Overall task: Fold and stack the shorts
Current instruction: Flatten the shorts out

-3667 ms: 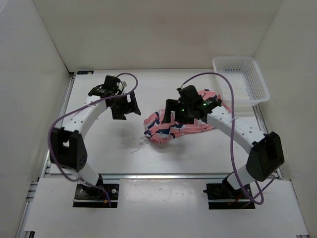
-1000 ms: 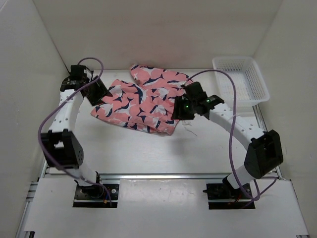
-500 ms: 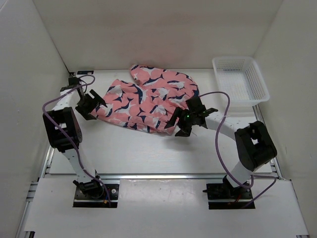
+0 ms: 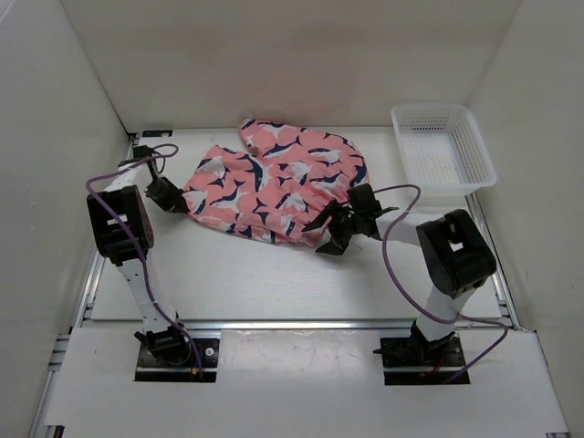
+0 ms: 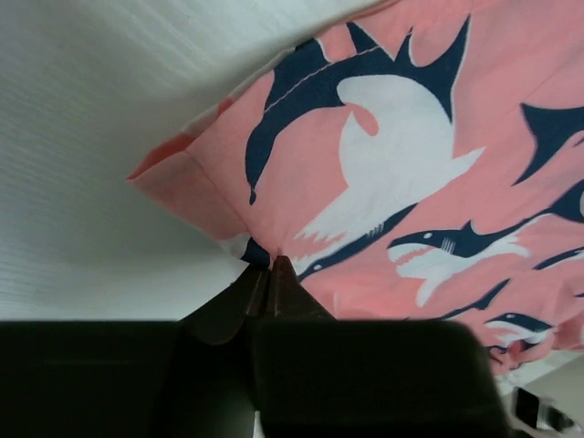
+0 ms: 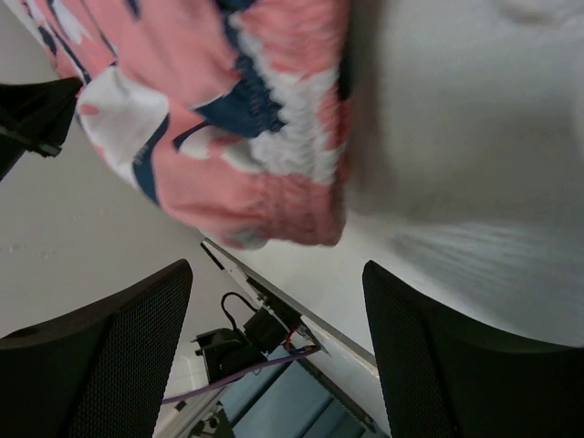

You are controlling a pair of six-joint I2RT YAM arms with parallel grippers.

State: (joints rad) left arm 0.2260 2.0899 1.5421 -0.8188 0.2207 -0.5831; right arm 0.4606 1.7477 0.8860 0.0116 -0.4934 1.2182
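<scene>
The coral-pink fabric shorts printed with navy-and-white sharks [image 4: 274, 187] lie opened out and mostly flat in the far middle of the white table [image 4: 237, 274], with one part rumpled up at the far edge. By my reading no fold has been made yet. They are spread for the first one, and stacking is all to come.

My left hand [image 4: 169, 196] is at the shorts' left corner with its fingers pressed together. In the wrist view the cloth puckers right at the fingertips [image 5: 274, 271], so I believe it has the hem pinched, though the contact is too small to be sure.

My right hand [image 4: 339, 228] sits low at the near right corner, fingers spread wide and holding nothing, with the gathered waistband just ahead of them.

The white plastic mesh basket [image 4: 484, 146] stands in the far right corner, well apart from the shorts.
</scene>
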